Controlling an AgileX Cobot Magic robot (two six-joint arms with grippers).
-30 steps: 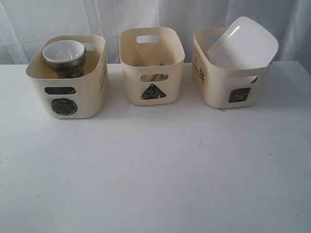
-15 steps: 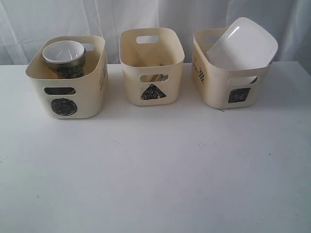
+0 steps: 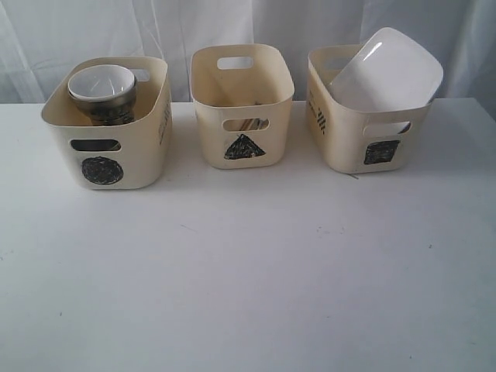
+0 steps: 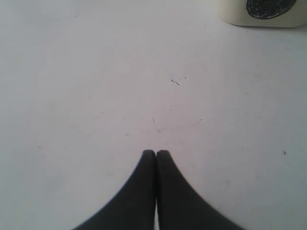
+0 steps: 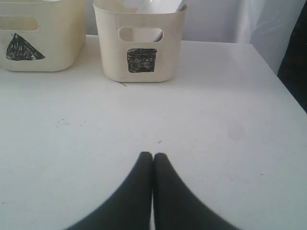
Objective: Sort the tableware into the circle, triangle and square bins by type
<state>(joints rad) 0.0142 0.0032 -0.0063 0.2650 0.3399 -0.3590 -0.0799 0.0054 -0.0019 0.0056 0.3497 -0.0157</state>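
Observation:
Three cream bins stand in a row at the back of the white table. The circle bin (image 3: 108,128) on the left holds a white bowl (image 3: 101,84) stacked on steel ware. In the middle, the triangle bin (image 3: 242,108) shows wooden chopsticks (image 3: 249,124) through its handle cutout; its other contents are hidden. The square bin (image 3: 368,116) on the right holds the large white square plate (image 3: 387,70), tilted. My left gripper (image 4: 156,152) is shut and empty over bare table, short of the circle bin (image 4: 264,12). My right gripper (image 5: 153,154) is shut and empty, facing the square bin (image 5: 139,43).
A white curtain hangs behind the bins. The table's right edge (image 5: 283,81) runs close to the square bin, with a dark gap beyond. The triangle bin (image 5: 38,38) stands just beside the square bin. Neither arm shows in the exterior view.

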